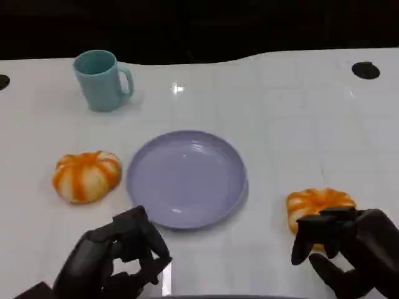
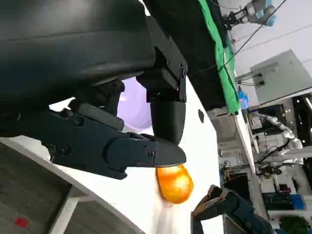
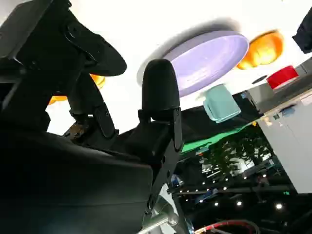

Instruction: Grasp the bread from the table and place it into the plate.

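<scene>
Two orange-and-white striped bread rolls lie on the white table. One roll (image 1: 87, 175) sits left of the lavender plate (image 1: 187, 177); the other roll (image 1: 317, 202) sits to its right. My right hand (image 1: 349, 248) hovers at the near edge of the right roll, fingers nearly closed and reaching over it without closing on it. In the right wrist view that roll (image 3: 97, 80) peeks out from behind the fingers (image 3: 158, 90), with the plate (image 3: 209, 56) and the far roll (image 3: 265, 48) beyond. My left hand (image 1: 118, 255) hangs near the table's front edge, holding nothing.
A teal mug (image 1: 103, 80) stands upright at the back left, well behind the plate. Black round marks (image 1: 365, 70) sit at the table's far corners. The left wrist view shows the plate (image 2: 136, 102) and the right roll (image 2: 174, 183) past my fingers.
</scene>
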Motion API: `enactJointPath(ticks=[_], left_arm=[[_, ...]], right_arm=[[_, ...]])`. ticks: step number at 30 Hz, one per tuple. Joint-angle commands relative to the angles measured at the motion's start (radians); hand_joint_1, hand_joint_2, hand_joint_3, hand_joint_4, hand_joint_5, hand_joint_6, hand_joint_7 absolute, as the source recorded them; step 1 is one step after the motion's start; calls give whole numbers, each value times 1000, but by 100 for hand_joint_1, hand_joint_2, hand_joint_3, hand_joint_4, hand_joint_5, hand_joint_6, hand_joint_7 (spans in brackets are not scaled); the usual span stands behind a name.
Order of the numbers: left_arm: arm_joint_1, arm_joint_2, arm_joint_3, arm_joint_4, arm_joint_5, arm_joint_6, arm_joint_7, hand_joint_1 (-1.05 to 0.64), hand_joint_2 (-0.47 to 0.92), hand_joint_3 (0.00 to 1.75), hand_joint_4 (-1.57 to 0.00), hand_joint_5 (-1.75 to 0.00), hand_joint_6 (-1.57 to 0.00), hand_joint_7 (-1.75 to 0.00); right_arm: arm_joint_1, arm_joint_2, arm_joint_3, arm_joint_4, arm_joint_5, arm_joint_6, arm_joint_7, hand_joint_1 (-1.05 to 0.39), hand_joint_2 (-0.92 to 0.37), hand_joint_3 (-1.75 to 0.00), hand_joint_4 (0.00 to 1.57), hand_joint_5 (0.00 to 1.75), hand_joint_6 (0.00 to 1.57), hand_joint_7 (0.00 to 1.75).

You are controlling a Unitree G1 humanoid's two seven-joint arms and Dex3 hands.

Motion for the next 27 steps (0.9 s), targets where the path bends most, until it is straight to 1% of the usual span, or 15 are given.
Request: enactJointPath(ticks=[1, 18, 22, 27], left_arm=[[-5, 12, 11, 4, -11, 1, -3, -53, 92, 33, -70, -175, -58, -159], [2, 15, 12, -7, -11, 4, -3, -56, 92, 33, -69, -175, -59, -159], [-1, 15, 14, -5, -18, 11, -6, -55, 92, 33, -69, -175, -59, -159], [-4, 17, 15, 1, -14, 0, -8, -54, 92, 32, -69, -175, -58, -158]], right_arm=[[-8, -20, -3, 4, 6, -1, -7, 3, -13, -142, 94, 160, 88, 123], [1, -23, -5, -14, 7, 4, 0, 4, -14, -140, 93, 161, 86, 124], [-3, -20, -5, -15, 9, 9, 2, 0, -17, -139, 91, 164, 85, 126], [-5, -17, -8, -21, 8, 14, -2, -1, -14, -143, 91, 166, 83, 128]])
